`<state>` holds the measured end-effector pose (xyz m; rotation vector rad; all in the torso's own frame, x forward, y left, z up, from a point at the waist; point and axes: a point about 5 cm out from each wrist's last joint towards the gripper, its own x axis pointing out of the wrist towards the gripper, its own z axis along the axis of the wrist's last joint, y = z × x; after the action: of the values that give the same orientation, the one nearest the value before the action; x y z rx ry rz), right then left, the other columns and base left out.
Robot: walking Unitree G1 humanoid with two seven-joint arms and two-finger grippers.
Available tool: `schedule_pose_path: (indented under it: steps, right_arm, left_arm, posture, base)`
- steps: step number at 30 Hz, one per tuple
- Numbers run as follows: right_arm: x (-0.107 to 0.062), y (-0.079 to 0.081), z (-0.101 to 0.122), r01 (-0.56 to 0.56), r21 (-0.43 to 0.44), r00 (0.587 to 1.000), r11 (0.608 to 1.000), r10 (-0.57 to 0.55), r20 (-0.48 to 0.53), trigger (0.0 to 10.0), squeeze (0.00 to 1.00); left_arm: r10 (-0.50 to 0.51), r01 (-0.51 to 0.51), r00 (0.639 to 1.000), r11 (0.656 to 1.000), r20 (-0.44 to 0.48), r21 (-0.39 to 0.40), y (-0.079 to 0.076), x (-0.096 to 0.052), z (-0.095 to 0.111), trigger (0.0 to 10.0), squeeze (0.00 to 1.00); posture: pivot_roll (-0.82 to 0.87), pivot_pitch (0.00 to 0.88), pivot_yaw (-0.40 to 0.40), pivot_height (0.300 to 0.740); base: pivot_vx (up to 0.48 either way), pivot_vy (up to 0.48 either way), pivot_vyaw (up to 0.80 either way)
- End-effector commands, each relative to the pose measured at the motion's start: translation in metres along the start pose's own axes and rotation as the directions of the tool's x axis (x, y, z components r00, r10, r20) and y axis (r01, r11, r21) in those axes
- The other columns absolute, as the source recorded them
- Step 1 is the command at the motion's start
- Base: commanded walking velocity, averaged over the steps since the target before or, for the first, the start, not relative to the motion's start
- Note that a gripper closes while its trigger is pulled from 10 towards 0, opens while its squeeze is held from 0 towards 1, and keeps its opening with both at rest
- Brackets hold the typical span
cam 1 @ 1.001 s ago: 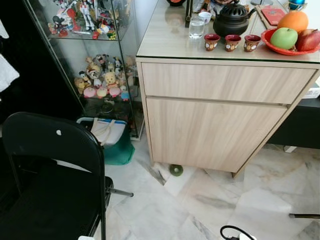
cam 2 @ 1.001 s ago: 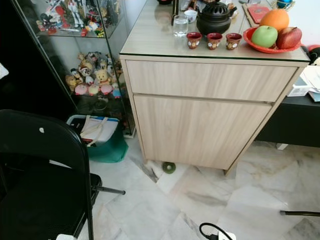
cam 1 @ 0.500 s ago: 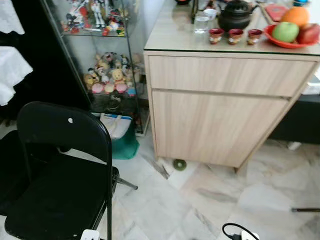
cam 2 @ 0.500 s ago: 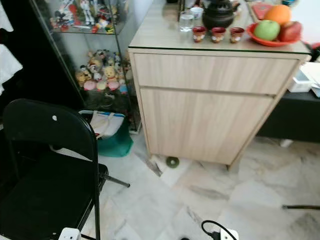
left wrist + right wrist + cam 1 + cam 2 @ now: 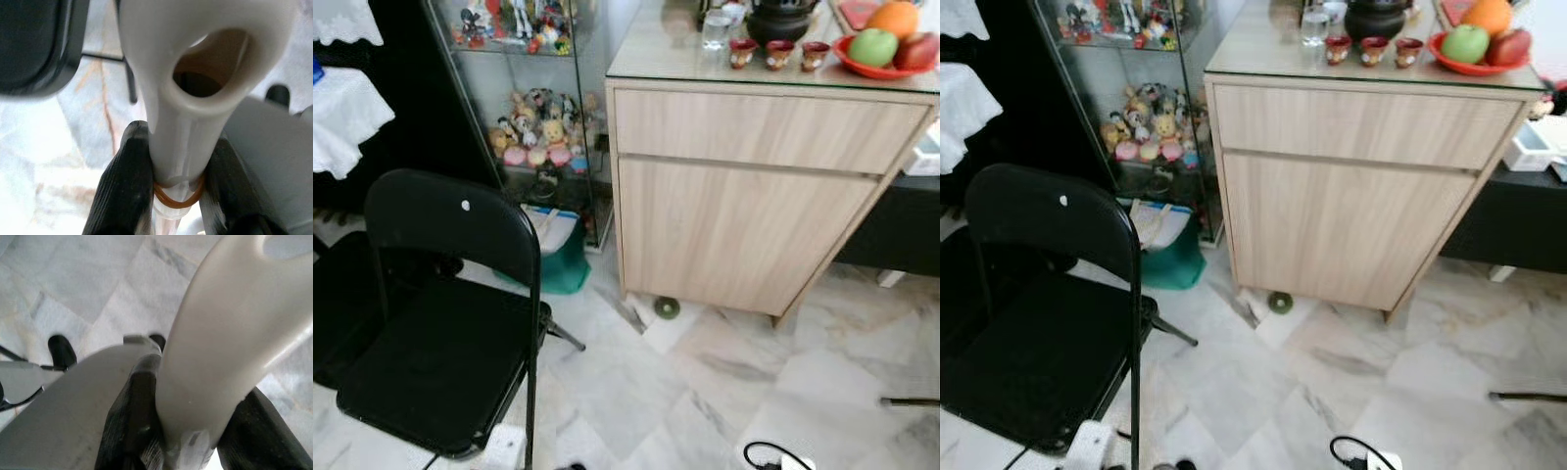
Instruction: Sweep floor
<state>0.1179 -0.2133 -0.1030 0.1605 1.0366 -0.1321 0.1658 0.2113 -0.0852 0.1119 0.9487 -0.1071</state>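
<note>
My left tool (image 5: 178,188) is clenched on a white plastic handle (image 5: 195,73). The handle widens into a loop with a hanging hole, and an orange rubber band (image 5: 178,193) circles it right between the two black fingers (image 5: 124,186). My right tool (image 5: 188,431) is clenched on a second pale handle (image 5: 230,338), its fingers (image 5: 134,416) pressed on either side. Which handle belongs to the broom and which to a dustpan cannot be told from the wrist views.

Landmark: the light-wood cabinet (image 5: 754,196) ahead.
- On the cabinet's glass-covered top: a red plate (image 5: 871,69) with a green apple (image 5: 872,46), an orange (image 5: 894,18) and a red fruit; three small red cups (image 5: 778,53); a black teapot (image 5: 781,22); a clear glass (image 5: 716,29).
- On the floor at the cabinet's front base: a small green round object (image 5: 667,308).
- To the cabinet's left, touching or just beside it: a glass display case (image 5: 524,108) with figurines and plush toys (image 5: 533,137). A green bag (image 5: 553,255) sits on the floor in front of the case.
- Well to the cabinet's lower left: a black folding chair (image 5: 450,323) on the marble floor (image 5: 646,392).
- Near the bottom edge, below the cabinet: a black cable with a white plug (image 5: 773,456).
</note>
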Motion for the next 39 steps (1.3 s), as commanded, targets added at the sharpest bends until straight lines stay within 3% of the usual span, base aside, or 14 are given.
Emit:
schedule_pose_path:
  steps: [1, 9, 15, 19, 24, 30, 39]
  right_arm:
    - [-0.002, 0.001, -0.011, 0.002, 0.015, 0.999, 1.000, -0.001, -0.036, 10.0, 0.00]
    - [-0.002, 0.001, -0.011, 0.004, 0.019, 0.999, 1.000, -0.003, -0.035, 10.0, 0.00]
    - [-0.002, 0.001, -0.010, 0.000, 0.020, 0.999, 1.000, 0.001, -0.034, 10.0, 0.00]
    - [-0.002, 0.001, -0.010, 0.001, 0.021, 0.999, 1.000, 0.000, -0.033, 10.0, 0.00]
    - [-0.002, 0.001, -0.010, 0.001, 0.018, 0.999, 1.000, -0.001, -0.034, 10.0, 0.00]
    - [-0.001, 0.001, -0.009, -0.002, 0.020, 0.999, 1.000, 0.003, -0.032, 10.0, 0.00]
    - [-0.002, 0.000, -0.009, -0.008, 0.019, 1.000, 1.000, 0.009, -0.026, 10.0, 0.00]
  left_arm:
    - [0.002, -0.003, 0.998, 1.000, -0.059, -0.024, 0.007, -0.006, -0.019, 10.0, 0.00]
    - [0.006, -0.008, 0.998, 0.999, -0.055, -0.036, 0.019, -0.012, -0.026, 10.0, 0.00]
    - [-0.015, 0.014, 0.999, 0.999, -0.040, -0.036, 0.002, -0.007, -0.023, 10.0, 0.00]
    - [-0.034, 0.033, 0.999, 0.999, -0.038, -0.033, -0.021, -0.003, -0.022, 10.0, 0.00]
    - [-0.037, 0.036, 0.998, 0.999, -0.041, -0.032, -0.028, -0.001, -0.020, 10.0, 0.00]
    - [-0.032, 0.030, 0.999, 0.999, -0.043, -0.034, -0.026, 0.001, -0.015, 10.0, 0.00]
    - [-0.009, 0.007, 0.998, 0.999, -0.055, -0.037, -0.011, -0.001, -0.015, 10.0, 0.00]
  posture:
    - [0.00, 0.129, 0.038, 0.740]
    - [0.00, 0.135, 0.038, 0.740]
    - [0.00, 0.137, 0.038, 0.740]
    - [0.00, 0.141, 0.037, 0.740]
    - [0.00, 0.142, 0.036, 0.740]
    - [0.00, 0.150, 0.036, 0.740]
    - [0.00, 0.157, 0.032, 0.740]
  base:
    - [-0.266, 0.000, 0.00]
    - [-0.267, 0.000, 0.00]
    - [-0.269, 0.000, 0.00]
    - [-0.268, 0.000, 0.00]
    - [-0.270, 0.000, 0.00]
    - [-0.269, 0.000, 0.00]
    - [-0.269, 0.000, 0.00]
